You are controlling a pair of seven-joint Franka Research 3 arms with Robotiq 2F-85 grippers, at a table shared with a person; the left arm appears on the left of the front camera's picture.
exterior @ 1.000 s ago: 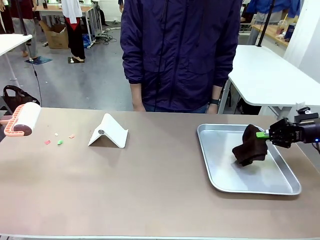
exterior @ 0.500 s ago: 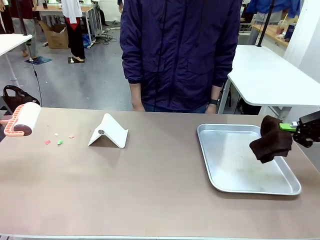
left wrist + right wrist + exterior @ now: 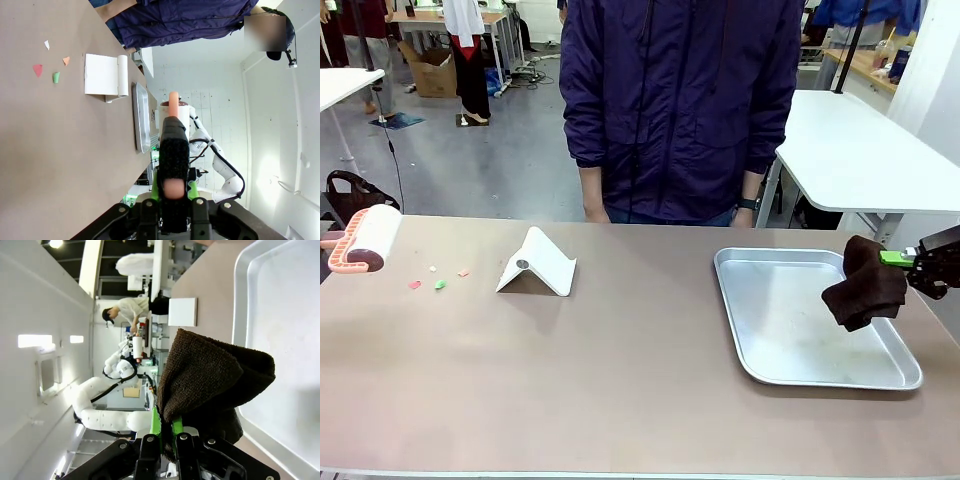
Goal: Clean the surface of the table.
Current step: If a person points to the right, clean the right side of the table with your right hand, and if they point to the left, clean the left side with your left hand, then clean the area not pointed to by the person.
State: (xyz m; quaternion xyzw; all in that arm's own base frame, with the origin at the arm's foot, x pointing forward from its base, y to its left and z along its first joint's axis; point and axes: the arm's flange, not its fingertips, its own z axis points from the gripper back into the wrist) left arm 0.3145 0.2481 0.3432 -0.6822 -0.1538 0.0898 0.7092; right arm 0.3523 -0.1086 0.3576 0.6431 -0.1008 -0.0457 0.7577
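Cloth (image 3: 865,283) pinched tight in my right gripper (image 3: 892,258), above the right rim of the metal tray (image 3: 780,320).
Loose folds may snag that rim; the brown table (image 3: 620,380) lies below, my left gripper (image 3: 172,197) clamping the lint roller (image 3: 365,243).

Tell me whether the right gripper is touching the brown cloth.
Touching. In the right wrist view the right gripper clamps the brown cloth between its green pads.

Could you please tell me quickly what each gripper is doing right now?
Left gripper: closed on the lint roller's handle.
Right gripper: closed on the brown cloth.
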